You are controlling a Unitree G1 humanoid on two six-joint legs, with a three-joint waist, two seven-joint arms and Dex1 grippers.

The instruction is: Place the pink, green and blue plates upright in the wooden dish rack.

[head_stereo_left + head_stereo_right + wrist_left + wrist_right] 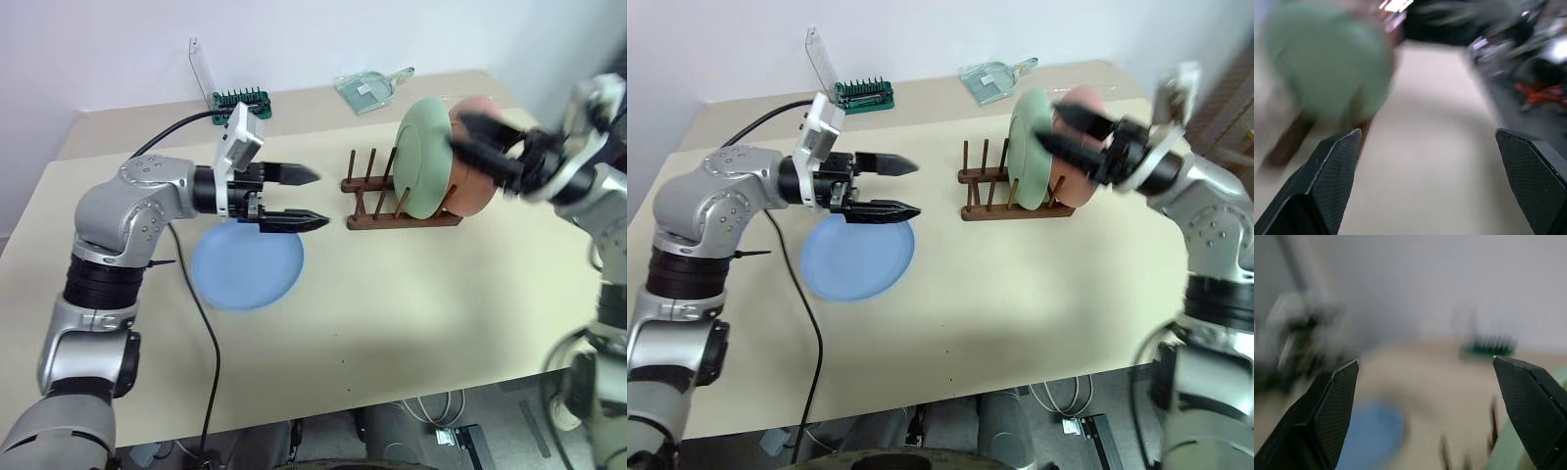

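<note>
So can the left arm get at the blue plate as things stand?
Probably yes. The blue plate lies flat on the table, nothing on it, and the left end effector hovers open well above the table, its fingers pointing past the plate toward the rack. Lifting a flat plate by its rim may be awkward.

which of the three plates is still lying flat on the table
The blue plate, flat on the table under the left gripper; the green plate and pink plate stand upright in the wooden dish rack.

I can read no text, label, brand, number or sign anywhere in my feeds.
</note>
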